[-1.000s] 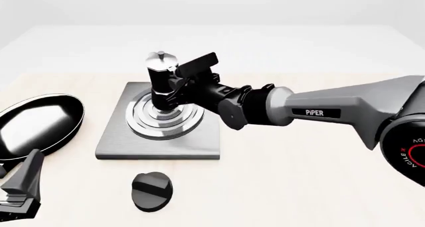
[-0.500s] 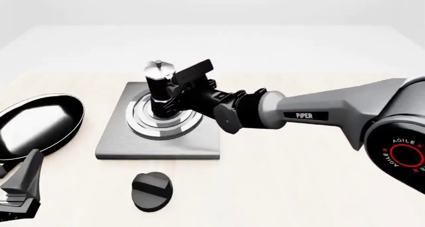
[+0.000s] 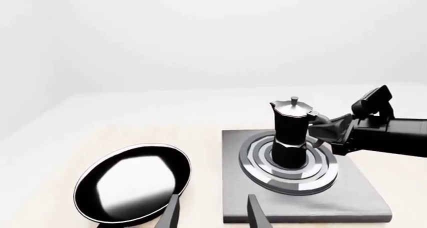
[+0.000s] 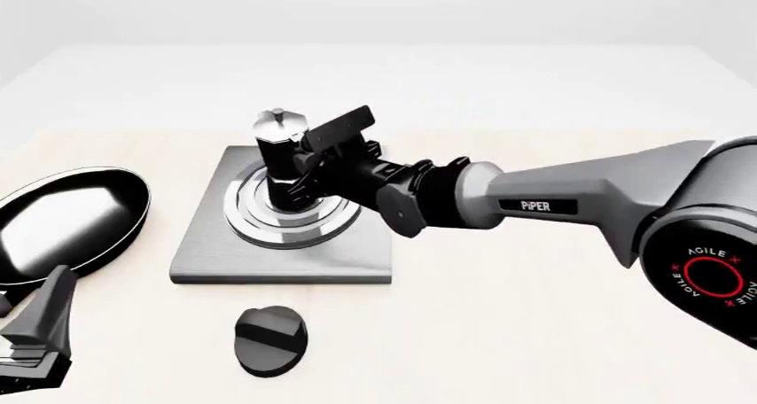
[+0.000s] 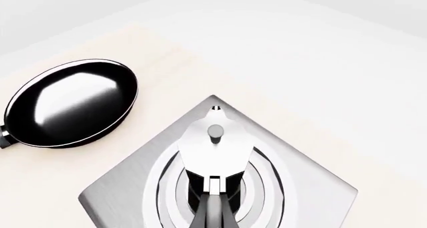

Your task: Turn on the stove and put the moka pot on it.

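— Black and glossy at the table's (image 4: 568,333) left edge: what is that?

— That is the frying pan (image 4: 66,222), no part of the task. Near the front left corner rests the left gripper (image 4: 34,337); the left wrist view shows its two fingers spread apart with nothing between them, aimed towards the pan and the stove.

— And the stove itself?

— The stove (image 4: 201,258) is the grey metal slab just right of the pan. The knob (image 4: 271,337) lies apart from it, nearer the table's front edge, with no gripper on it. Whether it has been turned cannot be told from the pictures.

— Where is the moka pot?

— The moka pot (image 4: 282,160) stands upright over the centre of the stove's silver rings. In the left wrist view its base seems to meet them, though real contact is hard to confirm.

— Is the right arm done with it?

— Apparently not. The right gripper (image 4: 310,167) reaches in from the table's right side and seems closed on the pot's black side handle; the right wrist view shows the handle running straight down between its fingers.

— What remains, then?

— Judging by this, the placement is all but complete: letting go and backing away are left. The knob may yet need turning.
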You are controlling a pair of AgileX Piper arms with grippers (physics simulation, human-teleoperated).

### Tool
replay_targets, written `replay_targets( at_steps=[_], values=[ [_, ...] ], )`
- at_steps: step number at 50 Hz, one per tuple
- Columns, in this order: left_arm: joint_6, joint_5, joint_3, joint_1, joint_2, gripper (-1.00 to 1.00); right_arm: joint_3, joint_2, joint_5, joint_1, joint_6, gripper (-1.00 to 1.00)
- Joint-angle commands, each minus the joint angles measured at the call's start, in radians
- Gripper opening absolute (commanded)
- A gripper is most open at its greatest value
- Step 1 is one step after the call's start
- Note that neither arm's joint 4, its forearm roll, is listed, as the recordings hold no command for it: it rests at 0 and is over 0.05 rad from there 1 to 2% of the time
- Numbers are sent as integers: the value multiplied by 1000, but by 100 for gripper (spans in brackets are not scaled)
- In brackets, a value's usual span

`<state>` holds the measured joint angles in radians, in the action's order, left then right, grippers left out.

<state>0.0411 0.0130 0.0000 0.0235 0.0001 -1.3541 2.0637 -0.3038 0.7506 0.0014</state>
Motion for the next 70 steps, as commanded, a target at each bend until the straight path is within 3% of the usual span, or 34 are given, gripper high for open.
replay_targets(
  at_steps=[1,8,9,27,46,60,70],
  values=[
    [-3,0,0,3,0,100,-9,20,9,9,10,-100],
    [-4,-1,0,4,0,100,-3,16,12,16,18,-100],
    [-5,-1,0,4,0,100,-8,19,20,11,25,100],
    [-6,-9,0,7,0,100,49,-89,35,14,-11,100],
    [-3,-19,0,5,0,100,164,-366,126,20,-132,100],
    [-1,-22,0,-3,0,100,339,-611,124,13,-137,100],
    [-4,-24,0,-3,0,100,513,-800,77,-7,-91,100]
  ],
)
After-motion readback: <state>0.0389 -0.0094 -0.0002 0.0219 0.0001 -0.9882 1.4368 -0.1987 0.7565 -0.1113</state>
